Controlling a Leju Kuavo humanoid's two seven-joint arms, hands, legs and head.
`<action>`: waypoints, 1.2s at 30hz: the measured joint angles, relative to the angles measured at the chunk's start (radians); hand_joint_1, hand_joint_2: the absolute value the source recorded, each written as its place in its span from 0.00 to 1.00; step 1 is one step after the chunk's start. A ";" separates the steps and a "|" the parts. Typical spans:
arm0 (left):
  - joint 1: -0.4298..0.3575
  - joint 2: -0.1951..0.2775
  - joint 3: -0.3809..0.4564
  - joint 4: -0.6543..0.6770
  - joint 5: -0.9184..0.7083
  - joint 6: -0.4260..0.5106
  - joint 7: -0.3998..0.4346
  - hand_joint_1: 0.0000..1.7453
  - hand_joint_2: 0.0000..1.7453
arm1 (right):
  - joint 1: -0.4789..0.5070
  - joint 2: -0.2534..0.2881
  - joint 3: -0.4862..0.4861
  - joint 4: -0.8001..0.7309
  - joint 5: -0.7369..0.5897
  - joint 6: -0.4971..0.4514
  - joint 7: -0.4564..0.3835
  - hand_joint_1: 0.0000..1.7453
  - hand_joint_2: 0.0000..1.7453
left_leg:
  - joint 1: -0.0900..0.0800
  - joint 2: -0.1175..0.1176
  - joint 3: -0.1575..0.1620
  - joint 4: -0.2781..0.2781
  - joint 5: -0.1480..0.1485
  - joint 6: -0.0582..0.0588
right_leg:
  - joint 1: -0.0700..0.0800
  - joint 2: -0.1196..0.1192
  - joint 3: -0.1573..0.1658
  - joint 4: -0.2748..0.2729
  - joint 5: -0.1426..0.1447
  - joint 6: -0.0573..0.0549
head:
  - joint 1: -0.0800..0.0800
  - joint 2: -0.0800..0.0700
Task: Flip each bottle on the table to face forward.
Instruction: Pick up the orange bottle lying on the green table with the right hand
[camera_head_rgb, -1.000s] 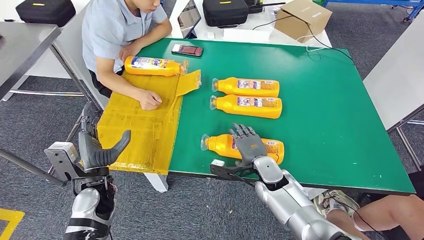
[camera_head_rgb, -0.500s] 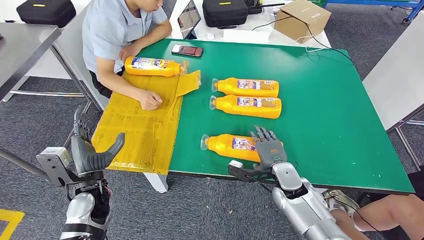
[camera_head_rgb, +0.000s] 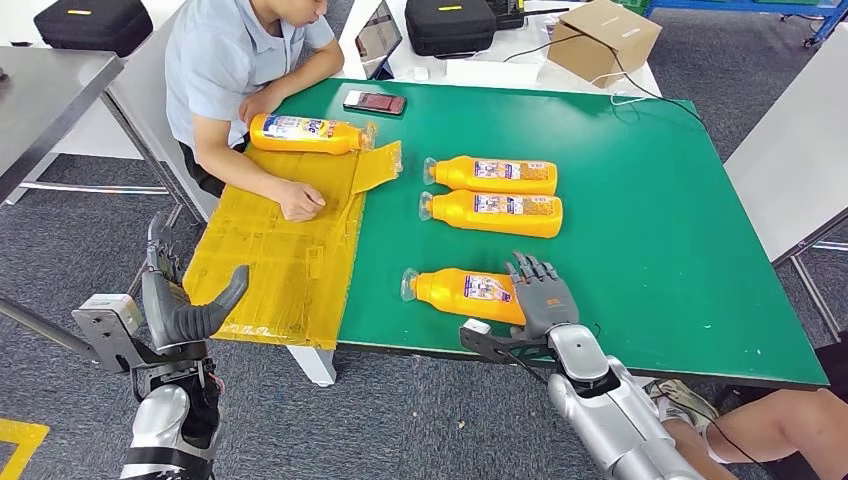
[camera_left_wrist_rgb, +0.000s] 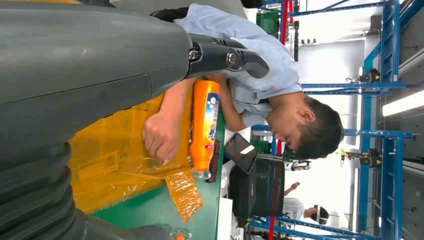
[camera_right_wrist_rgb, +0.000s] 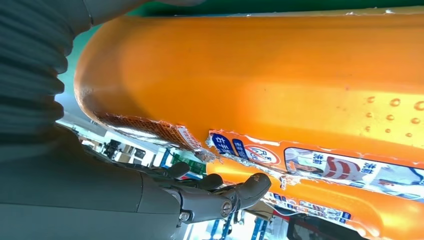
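Three orange bottles lie on their sides on the green table (camera_head_rgb: 650, 200), caps to the left: the nearest one (camera_head_rgb: 465, 293) by the front edge and two side by side (camera_head_rgb: 492, 174) (camera_head_rgb: 497, 212) farther back. Their labels face up. My right hand (camera_head_rgb: 540, 295) lies over the nearest bottle's base end with fingers spread; the right wrist view has that bottle (camera_right_wrist_rgb: 275, 75) pressed close against the hand (camera_right_wrist_rgb: 75, 190). Off the table's left edge hangs my left hand (camera_head_rgb: 185, 305), open and holding nothing. A fourth bottle (camera_head_rgb: 305, 132) lies on yellow cardboard (camera_head_rgb: 270, 250).
A person sits at the table's left end, one hand (camera_head_rgb: 297, 200) on the cardboard and one by the fourth bottle (camera_left_wrist_rgb: 205, 125). A phone (camera_head_rgb: 375, 101) lies at the back edge. A brown box (camera_head_rgb: 605, 35) and black cases stand behind. A grey table (camera_head_rgb: 800, 160) is at left.
My right hand slid right along the nearest bottle from its middle to its base end, uncovering the label. My left arm shifted slightly left.
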 joint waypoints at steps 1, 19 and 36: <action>0.000 0.000 0.000 0.000 0.000 0.000 0.000 0.00 1.00 | 0.000 0.000 -0.001 0.000 0.000 0.000 0.000 0.00 1.00 | 0.000 0.000 0.000 0.000 0.000 0.000 | 0.000 0.000 0.000 0.000 0.000 0.000 | 0.000 0.000; -0.134 0.000 -0.069 0.151 0.068 -0.029 -0.020 0.00 1.00 | -0.147 0.068 -0.116 0.342 -0.324 0.049 -0.324 1.00 1.00 | 0.000 0.007 0.016 -0.001 -0.004 -0.002 | 0.002 0.007 0.007 -0.002 0.002 -0.003 | 0.000 0.000; -0.159 0.010 -0.093 0.193 0.077 -0.029 -0.022 0.00 1.00 | -0.194 0.091 -0.142 0.458 -0.335 0.004 -0.345 1.00 1.00 | 0.001 0.007 0.030 -0.001 -0.010 -0.001 | 0.002 0.007 0.017 -0.005 -0.004 -0.003 | 0.000 0.000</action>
